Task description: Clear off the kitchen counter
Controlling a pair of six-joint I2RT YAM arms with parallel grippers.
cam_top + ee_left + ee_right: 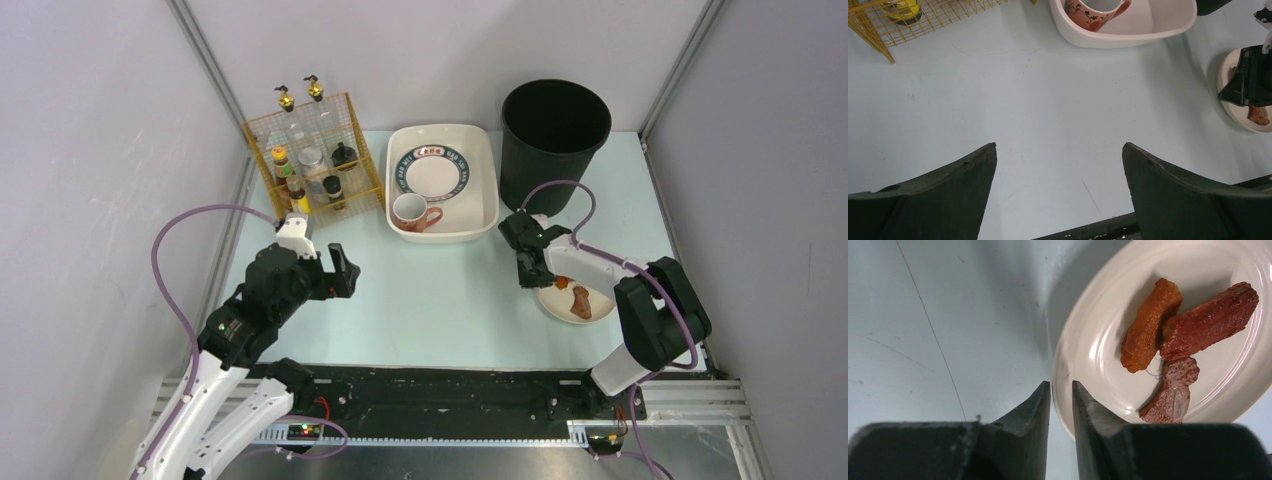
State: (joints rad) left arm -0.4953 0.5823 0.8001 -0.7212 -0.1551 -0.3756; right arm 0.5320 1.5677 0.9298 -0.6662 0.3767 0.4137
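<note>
My right gripper [1061, 386], at the lower centre of its wrist view, stands narrow astride the rim of the plate [1098, 347]; I cannot tell whether it pinches. The left gripper [1059, 146] gapes wide above the kitchen counter [440, 290], which fills mid-frame.

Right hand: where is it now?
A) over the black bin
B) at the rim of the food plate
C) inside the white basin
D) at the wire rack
B: the right wrist view shows the right hand with the rim of the plate between its fingers, and the food pieces just beyond.
</note>
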